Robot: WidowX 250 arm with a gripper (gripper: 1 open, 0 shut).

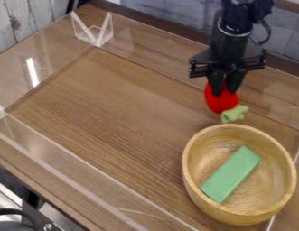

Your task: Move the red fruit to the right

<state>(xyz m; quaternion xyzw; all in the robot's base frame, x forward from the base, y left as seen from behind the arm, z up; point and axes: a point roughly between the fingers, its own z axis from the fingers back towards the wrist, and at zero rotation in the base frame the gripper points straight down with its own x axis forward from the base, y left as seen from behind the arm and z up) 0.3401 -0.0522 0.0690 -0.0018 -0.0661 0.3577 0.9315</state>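
The red fruit (pixel 220 100) is a small bright red toy with a light green leafy cap pointing down and to the right. It hangs low over the wooden table at the right rear. My gripper (pixel 224 91) points straight down, and its black fingers clasp the fruit's upper part, hiding the top of it. The fruit is just behind the rim of the wooden bowl.
A round wooden bowl (pixel 195 152) at the front right holds a flat green block (pixel 230 173). Clear plastic walls (pixel 67 176) fence the table. A small clear stand (pixel 91 29) sits at the back left.
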